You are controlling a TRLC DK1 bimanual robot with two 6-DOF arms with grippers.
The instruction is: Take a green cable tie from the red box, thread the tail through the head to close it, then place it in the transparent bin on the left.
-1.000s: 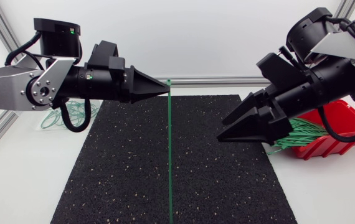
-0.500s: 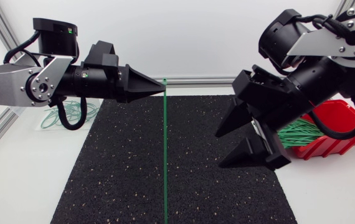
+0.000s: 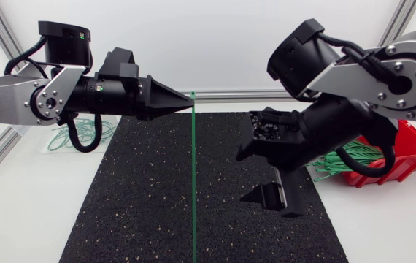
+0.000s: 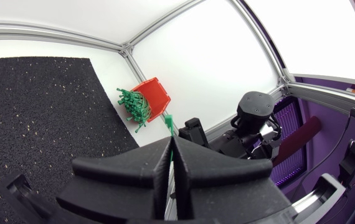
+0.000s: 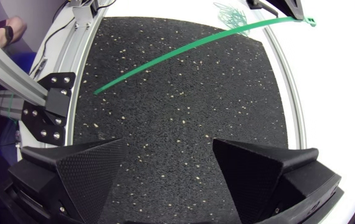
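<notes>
Done: 1 long thin green plastic cable tie (image 3: 193, 183) is out of the red plastic box (image 3: 412, 139) | Tie: hangs straight down over the black speckled mat (image 3: 135, 190), head end clamped between the closed fingers of the black left gripper (image 3: 190, 102) | Right gripper (image 3: 246, 175): fingers wide apart, empty, beside the tie, not touching it | Left to do: thread the tail, close the loop, put it in the transparent bin, which I cannot see clearly

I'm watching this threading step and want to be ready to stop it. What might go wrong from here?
The left gripper pinches the green cable tie only near its head, so the long tail hangs free and may swing aside when the open right gripper closes on it.
</notes>
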